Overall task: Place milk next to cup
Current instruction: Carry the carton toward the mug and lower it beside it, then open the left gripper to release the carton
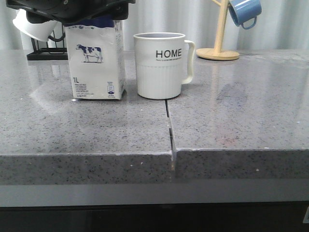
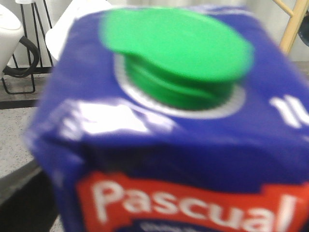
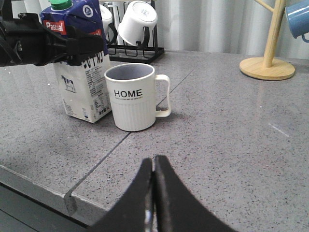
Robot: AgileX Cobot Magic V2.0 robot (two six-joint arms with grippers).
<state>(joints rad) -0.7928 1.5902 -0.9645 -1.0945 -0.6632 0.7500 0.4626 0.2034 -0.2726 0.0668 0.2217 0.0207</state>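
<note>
1. Grey stone worktop [image 1: 231,121] fills the front view. You see the milk [image 1: 95,60] standing upright on it, just beside the cup [image 1: 160,65], on the side away from the cup's handle. There is only a thin gap between them, so I think the milk is already where you want it. The left gripper [image 1: 77,12] is the dark shape around the top of the milk. It held the carton near the top, likely because that kept the bottom free to land flat.

2. Blue and green fill the left wrist view. The carton top and its green cap [image 2: 176,50] are very close and blurry. You see only a dark, blurry finger at the lower left, so this view does not show whether the milk is held.

3. Black fingers of the right gripper [image 3: 153,193] are pressed together with nothing between them. It waits well apart from the cup, out of the way. From here you see the left gripper's black bars on both sides of the milk, no longer clamped on it. Moving the left gripper away looks like your next job.
</note>
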